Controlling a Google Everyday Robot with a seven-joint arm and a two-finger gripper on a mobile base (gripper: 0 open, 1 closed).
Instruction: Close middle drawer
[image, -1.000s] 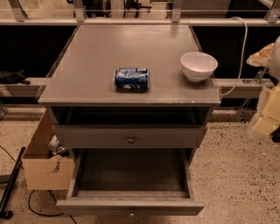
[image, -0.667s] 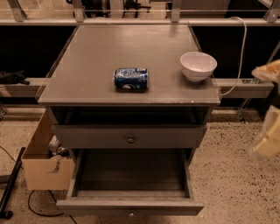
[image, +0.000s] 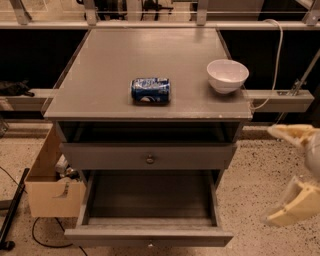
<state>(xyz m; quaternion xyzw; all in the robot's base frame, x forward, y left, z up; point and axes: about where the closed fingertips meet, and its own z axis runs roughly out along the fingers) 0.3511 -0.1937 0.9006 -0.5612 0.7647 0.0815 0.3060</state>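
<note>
currently the middle drawer stands pulled far out at the cabinet's base, under the shut drawer front. gripper hangs right of it, not touching, fingers spread wide, holding nothing. blue can and white bowl on top.

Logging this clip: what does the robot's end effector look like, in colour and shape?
The end effector is at the right edge of the view, beside the pulled-out middle drawer. It has two pale cream, blunt, wedge-shaped fingers joined to a rounded grey body. No cables or markings can be made out on it.
</note>
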